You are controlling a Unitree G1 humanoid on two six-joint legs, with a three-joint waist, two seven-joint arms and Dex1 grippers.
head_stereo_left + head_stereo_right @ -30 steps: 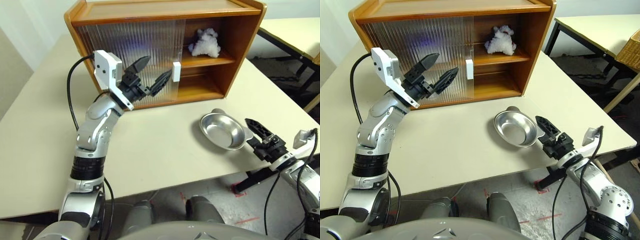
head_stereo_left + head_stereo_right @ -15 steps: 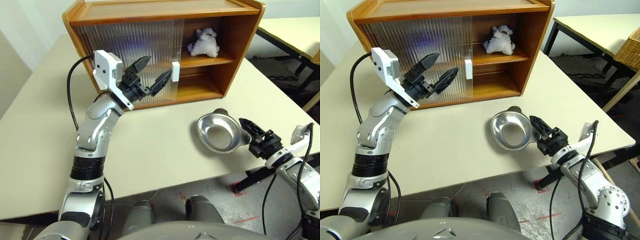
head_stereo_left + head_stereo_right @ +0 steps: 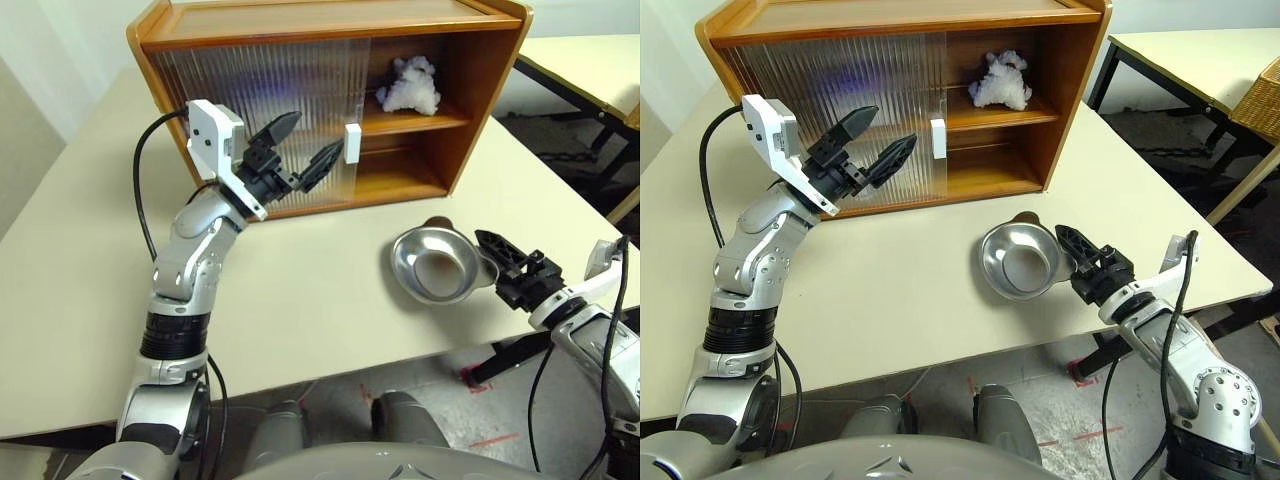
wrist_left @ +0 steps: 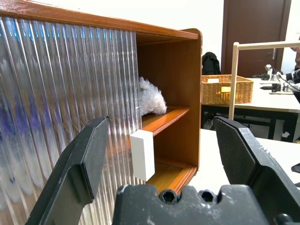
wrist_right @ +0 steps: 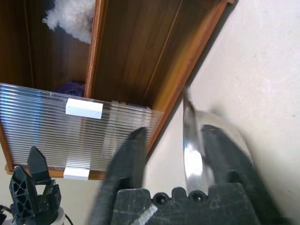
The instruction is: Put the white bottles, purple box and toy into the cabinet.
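Near the table's (image 3: 300, 300) right edge, the right gripper (image 3: 488, 262) pinches the dish's (image 3: 432, 265) rim (tilted); it could slip. The left gripper (image 3: 300, 150) gapes, empty.

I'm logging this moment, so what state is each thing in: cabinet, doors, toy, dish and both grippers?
cabinet: right half open, left half covered.
doors: both slid to the left side.
toy: resting on the shelf inside.
dish: tilted up on the table, its rim between the right gripper's fingers.
left gripper: open, empty, raised before the doors.
right gripper: at the dish's rim.
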